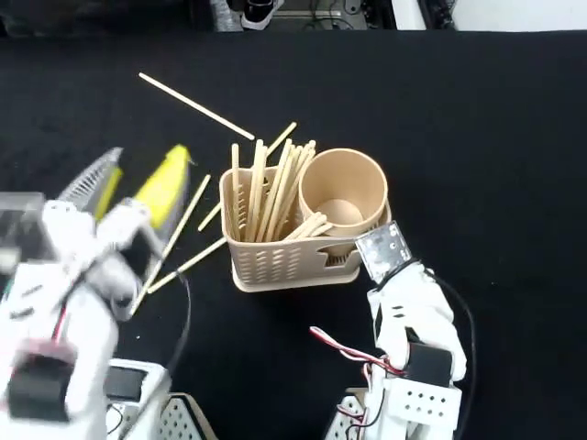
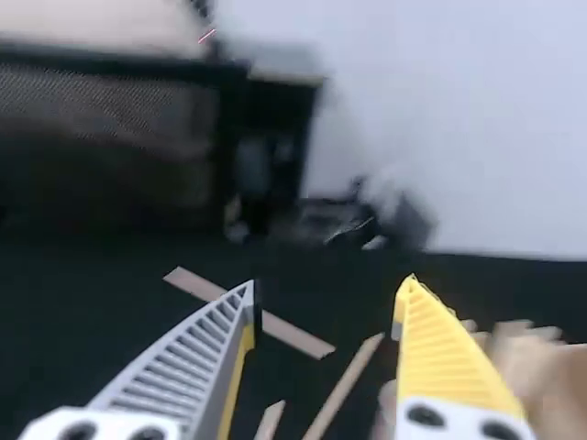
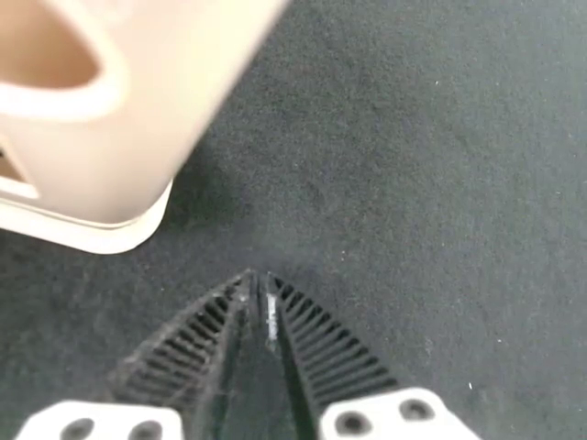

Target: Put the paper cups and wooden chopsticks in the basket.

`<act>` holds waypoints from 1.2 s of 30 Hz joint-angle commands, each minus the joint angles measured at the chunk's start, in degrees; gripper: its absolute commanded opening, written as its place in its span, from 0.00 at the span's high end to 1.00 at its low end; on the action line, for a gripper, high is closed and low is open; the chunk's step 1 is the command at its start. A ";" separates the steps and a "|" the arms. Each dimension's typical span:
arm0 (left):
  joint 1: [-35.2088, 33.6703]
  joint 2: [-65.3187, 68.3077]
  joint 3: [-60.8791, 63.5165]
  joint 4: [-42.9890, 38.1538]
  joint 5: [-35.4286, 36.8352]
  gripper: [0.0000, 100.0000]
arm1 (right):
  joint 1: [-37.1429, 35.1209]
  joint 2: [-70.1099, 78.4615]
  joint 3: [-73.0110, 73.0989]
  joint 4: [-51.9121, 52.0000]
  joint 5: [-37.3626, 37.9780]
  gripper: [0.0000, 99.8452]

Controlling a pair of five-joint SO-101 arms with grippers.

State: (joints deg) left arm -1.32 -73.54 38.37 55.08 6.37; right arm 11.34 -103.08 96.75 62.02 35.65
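Note:
A beige slotted basket (image 1: 286, 261) stands mid-table holding several wooden chopsticks (image 1: 273, 188) and a paper cup (image 1: 343, 191). One loose chopstick (image 1: 194, 106) lies far behind it to the left, and others (image 1: 180, 240) lie beside its left wall. My left gripper (image 1: 138, 185), with a grey and a yellow finger, is open and raised above those loose chopsticks (image 2: 341, 389). My right gripper (image 3: 258, 298) is shut and empty, low over the black cloth just off the basket's (image 3: 110, 137) near right corner.
A black cloth (image 1: 477, 137) covers the whole table. The right arm's white body (image 1: 411, 339) stands in front of the basket, the left arm's body (image 1: 55, 312) at the near left. Dark furniture and a pale wall stand beyond the far edge.

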 commanded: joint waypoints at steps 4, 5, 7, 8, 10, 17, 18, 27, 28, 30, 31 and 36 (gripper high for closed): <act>-7.08 23.74 4.00 -2.02 -17.93 0.75 | -0.26 -2.42 -0.13 0.18 0.44 0.99; -7.08 27.34 3.82 -2.02 -19.43 0.75 | -0.26 -2.42 -0.13 0.18 0.44 0.99; -6.81 34.46 3.12 -2.81 -21.54 0.75 | -0.35 -2.42 -0.13 0.18 0.44 0.99; -6.81 37.98 2.42 -3.78 -21.71 0.75 | -0.35 -2.42 -0.13 0.18 0.44 0.99; -6.81 44.75 0.84 -5.98 -21.71 0.75 | -0.35 -2.42 -0.13 0.18 0.44 0.99; -4.70 66.99 -6.55 -8.53 -22.07 0.76 | -0.35 -2.42 -0.13 0.18 0.44 0.99; -4.00 69.63 -7.52 -8.53 -22.07 0.76 | -0.35 -2.42 -0.13 0.18 0.44 0.99; -3.30 82.20 -13.76 -8.35 -22.15 0.94 | -0.35 -2.42 -0.13 0.18 0.44 0.99; -3.21 82.20 -14.29 -8.09 -22.15 0.98 | -0.35 -2.42 -0.13 0.18 0.44 0.99; -3.12 81.76 -14.29 -8.09 -22.15 0.95 | -0.35 -2.42 -0.13 0.18 0.44 0.99; -3.12 80.79 -14.29 -8.09 -22.15 0.97 | -0.35 -2.42 -0.13 0.18 0.44 0.99; -3.03 68.40 -12.35 -2.46 -22.15 0.97 | -0.26 -2.42 -0.13 0.18 0.44 0.99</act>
State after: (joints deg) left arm -4.40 6.11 26.42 47.87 -15.43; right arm 11.34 -103.08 96.75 62.02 35.65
